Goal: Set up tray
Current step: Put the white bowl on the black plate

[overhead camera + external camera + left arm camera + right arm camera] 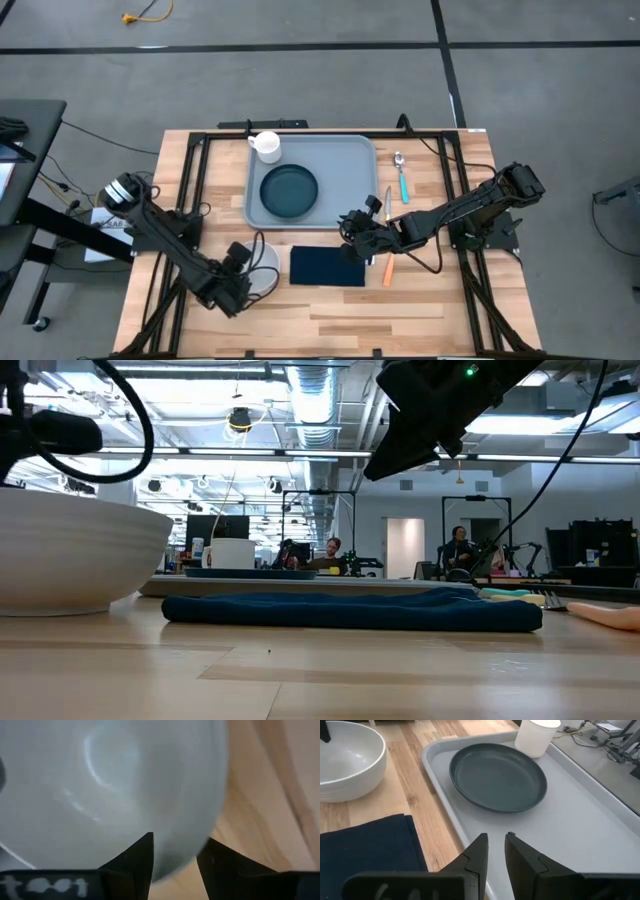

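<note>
The light grey-blue tray (345,170) lies at the table's far middle. It bears a dark plate (289,190) and, in its far left corner, a white mug (266,145). A white bowl (264,270) stands on the wood near the tray's left front. My left gripper (177,842) points down over the bowl's near-left rim (172,870) and is open, with one finger over the bowl's inside and one outside. I see no touch. My right gripper (496,840) hovers over the tray's front edge (470,835), slanting down, with a narrow gap and nothing between its fingers.
A navy napkin (327,266) lies flat in front of the tray, between bowl and right gripper. Right of the tray lie a teal-handled spoon (401,178) and a knife (388,200). An orange-handled utensil (388,268) lies beside the napkin. Bare wood lies along the near edge.
</note>
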Robot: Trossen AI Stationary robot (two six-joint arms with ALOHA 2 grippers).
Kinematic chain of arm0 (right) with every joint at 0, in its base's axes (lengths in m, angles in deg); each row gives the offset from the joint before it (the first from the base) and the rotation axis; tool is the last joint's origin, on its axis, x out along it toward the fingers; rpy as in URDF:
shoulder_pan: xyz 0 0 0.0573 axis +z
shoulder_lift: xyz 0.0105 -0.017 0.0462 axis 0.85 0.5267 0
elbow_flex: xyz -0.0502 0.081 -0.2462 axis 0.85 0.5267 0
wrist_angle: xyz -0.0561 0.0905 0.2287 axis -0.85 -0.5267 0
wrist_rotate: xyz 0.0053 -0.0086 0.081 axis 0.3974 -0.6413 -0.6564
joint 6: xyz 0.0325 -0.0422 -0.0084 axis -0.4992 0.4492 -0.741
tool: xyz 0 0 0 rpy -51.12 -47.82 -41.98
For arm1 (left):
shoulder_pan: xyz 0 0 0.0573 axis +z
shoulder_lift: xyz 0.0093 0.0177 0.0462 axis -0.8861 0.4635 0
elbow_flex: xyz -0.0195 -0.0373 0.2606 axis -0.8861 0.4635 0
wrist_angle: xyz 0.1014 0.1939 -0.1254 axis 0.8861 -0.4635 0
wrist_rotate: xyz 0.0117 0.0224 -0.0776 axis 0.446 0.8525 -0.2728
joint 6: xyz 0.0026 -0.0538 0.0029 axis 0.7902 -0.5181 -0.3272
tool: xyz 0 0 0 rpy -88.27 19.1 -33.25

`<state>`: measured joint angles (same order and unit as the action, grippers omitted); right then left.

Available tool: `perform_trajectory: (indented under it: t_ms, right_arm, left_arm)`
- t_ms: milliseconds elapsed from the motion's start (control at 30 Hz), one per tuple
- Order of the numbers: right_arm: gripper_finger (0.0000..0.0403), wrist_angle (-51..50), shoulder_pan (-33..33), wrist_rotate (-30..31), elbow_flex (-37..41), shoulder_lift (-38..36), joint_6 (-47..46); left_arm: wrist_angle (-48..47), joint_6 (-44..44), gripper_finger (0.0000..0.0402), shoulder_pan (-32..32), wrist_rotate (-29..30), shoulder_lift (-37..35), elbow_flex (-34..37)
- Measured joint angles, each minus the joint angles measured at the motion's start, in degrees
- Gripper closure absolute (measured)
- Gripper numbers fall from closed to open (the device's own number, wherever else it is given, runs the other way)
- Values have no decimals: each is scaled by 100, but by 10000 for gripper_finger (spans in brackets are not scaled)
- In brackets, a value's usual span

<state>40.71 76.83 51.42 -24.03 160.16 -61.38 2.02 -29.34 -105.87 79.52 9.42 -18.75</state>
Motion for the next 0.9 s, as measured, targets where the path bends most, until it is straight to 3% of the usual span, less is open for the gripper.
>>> perform_trajectory:
  t_ms: [333,467,700,900]
  right_arm:
    - [344,2,0,-2,0,0,-2]
    - [344,2,0,-2,0,0,-2]
    - [344,2,0,-2,0,0,-2]
    - [344,2,0,-2,0,0,-2]
  left_arm:
    - [-41,52,274,7,248,54,0]
    - [-37,184,304,7,139,54,0]
    - [-35,313,391,9,-125,54,0]
    - [-37,313,394,9,-139,54,0]
